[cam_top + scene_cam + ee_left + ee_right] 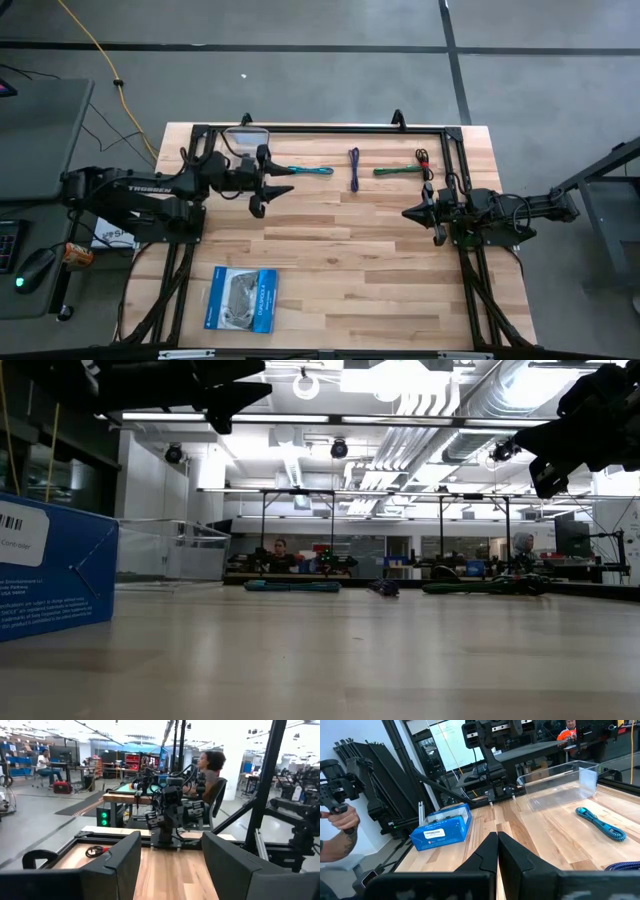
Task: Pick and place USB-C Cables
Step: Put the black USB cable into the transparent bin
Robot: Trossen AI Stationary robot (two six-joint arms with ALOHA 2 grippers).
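Note:
Four USB-C cables lie in a row on the wooden table near its far edge: a teal-blue one [312, 170] [600, 824], a purple one, a green one and a black-and-red one. My left gripper [275, 198] [170, 865] hovers open above the table, just near and left of the teal-blue cable, pointing toward the table's right. My right gripper [408, 213] [497, 845] is shut on nothing at the right side, pointing left, on the near side of the green cable.
A clear plastic container [245, 140] [560, 782] stands at the far left corner. A blue-and-white flat packet [243, 298] [442, 827] lies near the front left. A black frame [330, 130] borders the table. A person's hand [340, 820] shows beyond the table's front edge.

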